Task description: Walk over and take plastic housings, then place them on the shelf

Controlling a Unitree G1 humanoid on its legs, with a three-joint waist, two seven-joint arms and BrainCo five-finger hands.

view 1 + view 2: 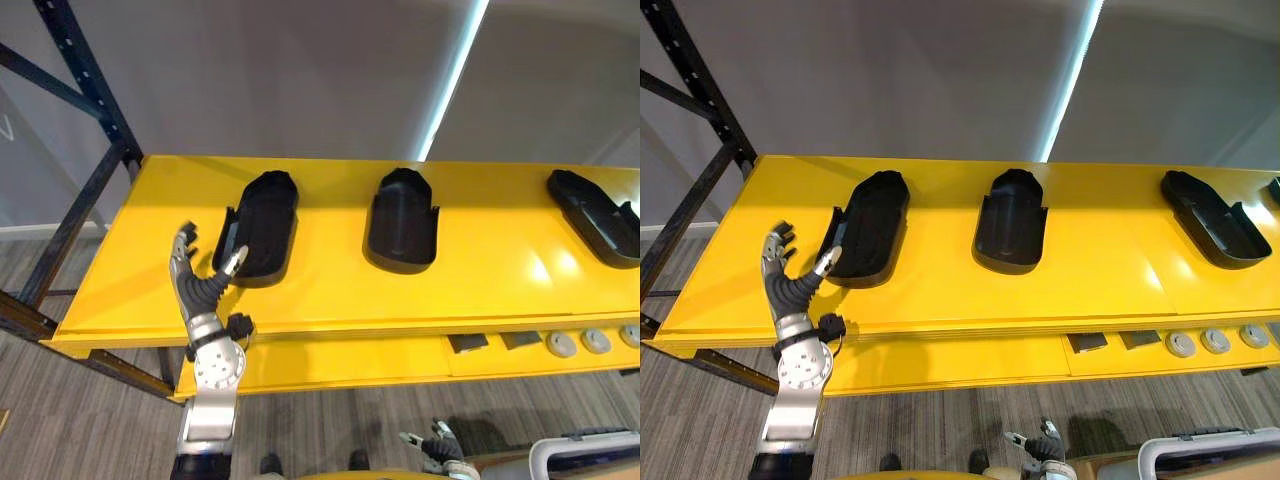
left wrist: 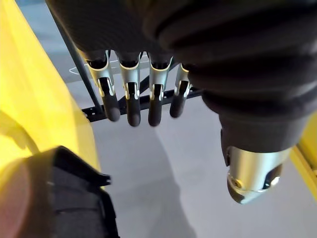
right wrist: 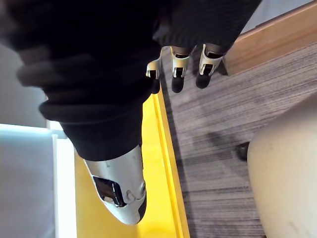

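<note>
Three black plastic housings lie on the yellow shelf point(image 1: 330, 290): the left housing point(image 1: 260, 225), a middle one point(image 1: 403, 220) and a right one point(image 1: 595, 215). My left hand point(image 1: 200, 285) is raised at the shelf's front edge, just left of the left housing. Its fingers are straight and spread, and its thumb reaches toward the housing's near rim. In the left wrist view those fingers point(image 2: 131, 101) hang open above the housing's edge point(image 2: 64, 198) and hold nothing. My right hand point(image 1: 440, 447) hangs low below the shelf, fingers point(image 3: 176, 69) relaxed and empty.
A dark blue rack upright point(image 1: 85, 80) stands at the shelf's left end. On a lower yellow level at the right lie grey round discs point(image 1: 580, 343) and small dark squares point(image 1: 468, 342). A pale bin rim point(image 1: 585, 455) shows at the bottom right.
</note>
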